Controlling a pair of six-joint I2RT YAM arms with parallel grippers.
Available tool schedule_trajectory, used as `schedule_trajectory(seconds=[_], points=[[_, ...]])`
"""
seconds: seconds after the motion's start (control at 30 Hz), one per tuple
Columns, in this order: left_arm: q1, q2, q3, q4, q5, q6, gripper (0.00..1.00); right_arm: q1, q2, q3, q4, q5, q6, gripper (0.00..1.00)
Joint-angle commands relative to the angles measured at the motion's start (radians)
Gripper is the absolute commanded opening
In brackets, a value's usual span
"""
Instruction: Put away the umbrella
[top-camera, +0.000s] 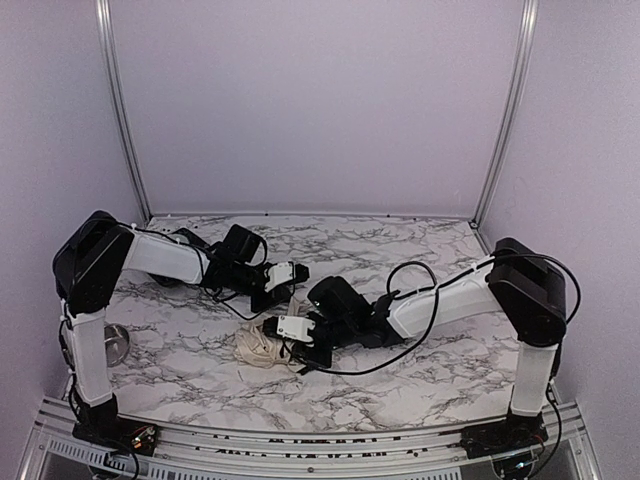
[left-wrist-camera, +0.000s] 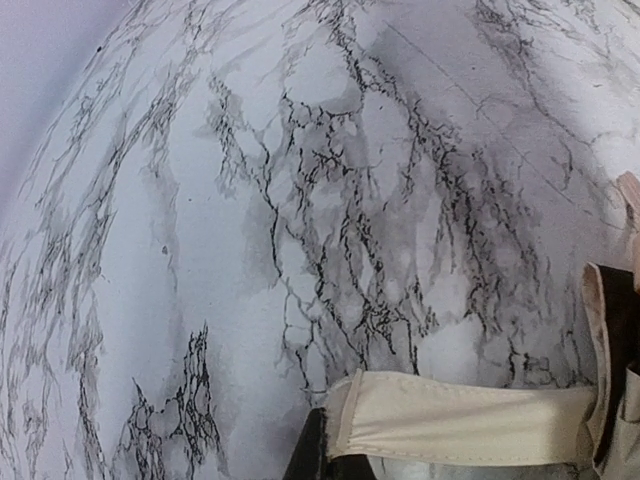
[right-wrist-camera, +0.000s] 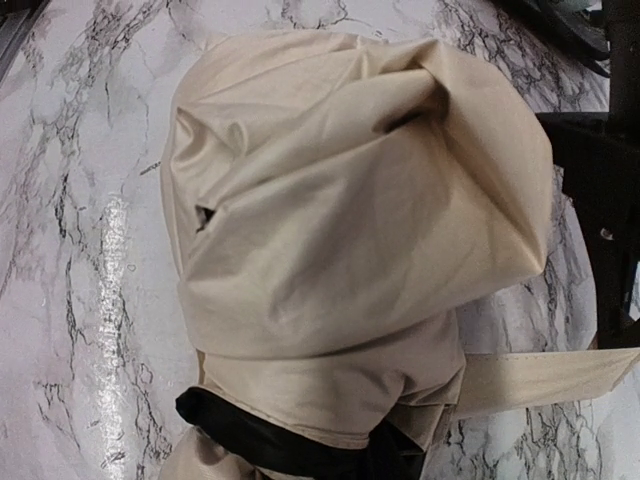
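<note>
**Umbrella bundled, strap drawn out for the wrap**

The umbrella (top-camera: 262, 345) lies folded at the middle of the table (top-camera: 420, 250), closer to the near edge. The right gripper (top-camera: 300, 345) is clenched around the gathered cream fabric, probably so the folds hold together and the bundle cannot roll. The left gripper (top-camera: 285, 292) is closed and appears to pinch the end of the closing strap (left-wrist-camera: 470, 415), which is stretched taut to the side. I judge this prepares winding the strap around the fabric. If it slips, the folds may open.
</note>
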Motion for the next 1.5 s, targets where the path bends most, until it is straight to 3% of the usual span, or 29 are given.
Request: schedule_trajectory(seconds=[0.0, 0.13, 0.23, 0.33, 0.43, 0.5, 0.63, 0.73, 0.83, 0.93, 1.03, 1.23, 1.3, 1.47], points=[[0.027, 0.040, 0.087, 0.145, -0.193, -0.098, 0.00, 0.019, 0.136, -0.053, -0.345, -0.029, 0.076, 0.00], [0.043, 0.048, 0.091, 0.170, -0.334, -0.198, 0.13, 0.025, 0.141, -0.024, -0.369, -0.029, 0.115, 0.00], [0.059, 0.033, 0.107, 0.170, -0.426, -0.268, 0.55, 0.026, 0.147, -0.006, -0.381, -0.010, 0.128, 0.00], [0.068, -0.019, 0.110, 0.170, -0.539, -0.302, 0.68, 0.027, 0.160, 0.011, -0.410, 0.005, 0.134, 0.00], [0.066, -0.127, 0.081, 0.145, -0.660, -0.338, 0.69, 0.026, 0.153, 0.015, -0.424, 0.009, 0.140, 0.00], [0.056, -0.245, 0.030, 0.075, -0.670, -0.376, 0.61, 0.025, 0.139, 0.005, -0.416, 0.008, 0.143, 0.00], [-0.063, -0.562, -0.222, 0.012, -0.657, -0.394, 0.32, 0.024, 0.134, -0.006, -0.408, -0.015, 0.154, 0.00], [-0.201, -0.780, -0.419, -0.013, -0.566, -0.335, 0.29, 0.022, 0.135, -0.015, -0.397, -0.049, 0.157, 0.00], [-0.310, -0.976, -0.582, -0.041, -0.455, -0.317, 0.36, 0.018, 0.135, -0.019, -0.389, -0.080, 0.161, 0.00], [-0.367, -1.040, -0.706, -0.043, -0.443, -0.219, 0.57, 0.008, 0.135, -0.020, -0.390, -0.124, 0.163, 0.00], [-0.397, -0.978, -0.690, -0.044, -0.519, -0.163, 0.66, -0.009, 0.134, -0.022, -0.393, -0.182, 0.169, 0.00], [-0.388, -0.788, -0.575, -0.122, -0.413, 0.002, 0.80, -0.046, 0.139, -0.037, -0.375, -0.233, 0.174, 0.00], [-0.382, -0.713, -0.544, -0.164, -0.406, 0.030, 0.92, -0.056, 0.140, -0.043, -0.363, -0.238, 0.172, 0.00], [-0.303, -0.615, -0.563, -0.039, -0.368, 0.088, 0.95, -0.060, 0.158, -0.025, -0.356, -0.237, 0.156, 0.00]])
